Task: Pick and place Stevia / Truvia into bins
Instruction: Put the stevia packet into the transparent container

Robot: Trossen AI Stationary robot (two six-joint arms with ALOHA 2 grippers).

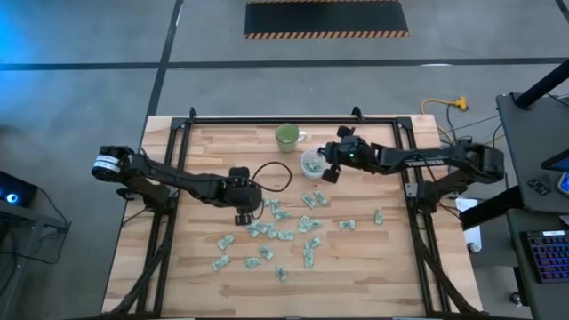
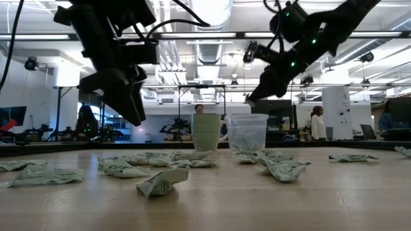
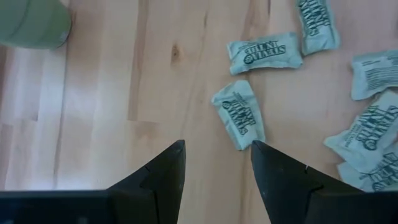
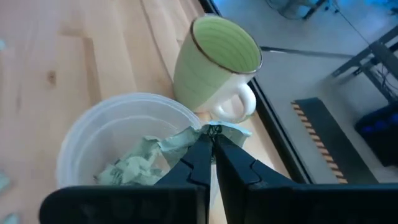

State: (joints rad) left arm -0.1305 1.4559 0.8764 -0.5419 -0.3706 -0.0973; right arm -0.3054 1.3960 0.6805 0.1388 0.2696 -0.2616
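Sachets [image 2: 160, 181] litter our table: most are left. Our right gripper [image 4: 213, 134] pinches one over the cup [image 4: 118, 134], which holds a few. Our left gripper [image 3: 217, 165] hangs apart above more.

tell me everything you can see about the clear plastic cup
The clear plastic cup is small, round and translucent whitish, standing upright with its mouth open upward. Its side touches or nearly touches a green mug. Several crumpled pale green sachets already lie inside. The right gripper hangs over its rim, shut on one more sachet. More sachets lie scattered on the wood in front of it.
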